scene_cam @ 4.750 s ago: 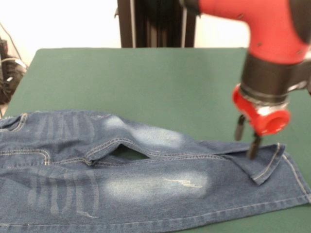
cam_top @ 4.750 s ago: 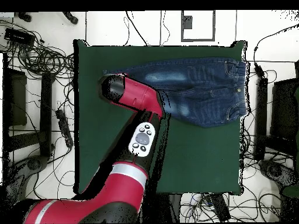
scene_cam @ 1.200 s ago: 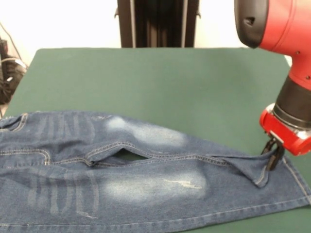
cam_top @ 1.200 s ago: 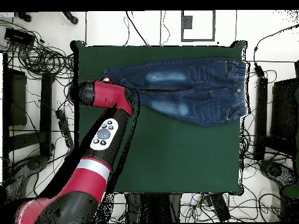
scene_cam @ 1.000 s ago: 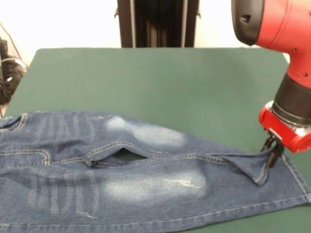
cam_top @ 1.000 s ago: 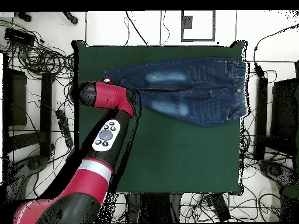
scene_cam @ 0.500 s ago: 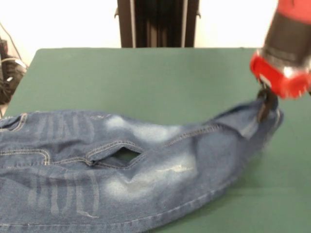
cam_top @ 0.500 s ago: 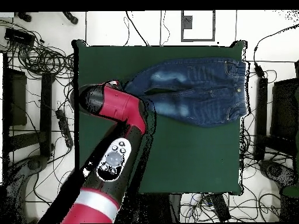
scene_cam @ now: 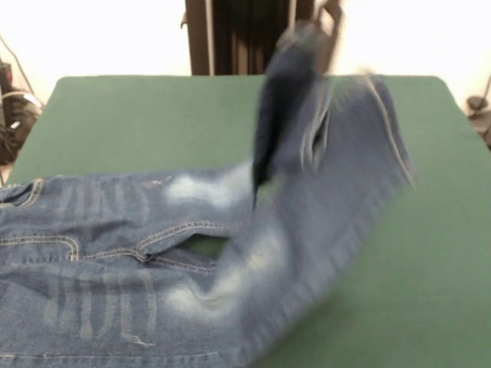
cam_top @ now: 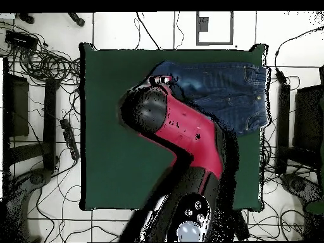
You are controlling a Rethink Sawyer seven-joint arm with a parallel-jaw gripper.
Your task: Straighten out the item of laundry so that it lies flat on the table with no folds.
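Over the table: jeans legs lifted toward 12 o'clock, blurred.
Overhead alone shows the arm; gripper holds the jeans.

You see the arm as a thick red shell at the overhead frame's centre, its rounded end capped black. Lower down, it turns black, with a pale grey round button pad.

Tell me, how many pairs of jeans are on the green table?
1. The jeans lie waist-flat along the table edge nearest the front camera, their legs lifted up and blurred. Nothing else seems hidden.
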